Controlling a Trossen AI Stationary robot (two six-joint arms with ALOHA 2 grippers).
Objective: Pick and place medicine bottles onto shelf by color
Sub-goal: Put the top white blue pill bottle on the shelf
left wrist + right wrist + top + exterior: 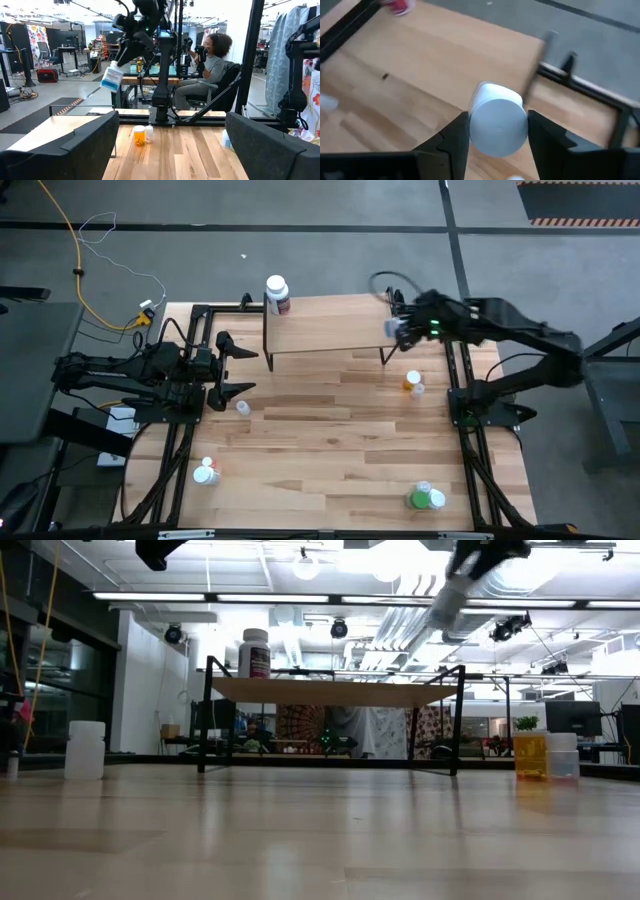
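Observation:
My right gripper [400, 330] is shut on a white bottle [497, 122], up in the air over the right end of the shelf [325, 330]. The bottle also shows in the left wrist view [112, 77] and, blurred, in the low view [450, 595]. A white-capped bottle with a red label [277, 293] stands on the shelf's far left corner. An orange bottle [411, 380] and a small white one [417, 391] stand on the table just near of the shelf's right end. My left gripper [232, 367] is open and empty, left of the shelf. My right gripper pinches the white bottle's round sides [470, 125] between its two fingers, one on each side. One round end of the bottle faces the wrist camera. The bottle hangs tilted below the fingers [122, 55], lifted clear above the shelf board.
A small white bottle [242, 408] stands near my left gripper. A white bottle with a white top [206, 473] is near the front left and a green bottle [428, 498] near the front right. A person [210, 65] sits beyond the table's right side.

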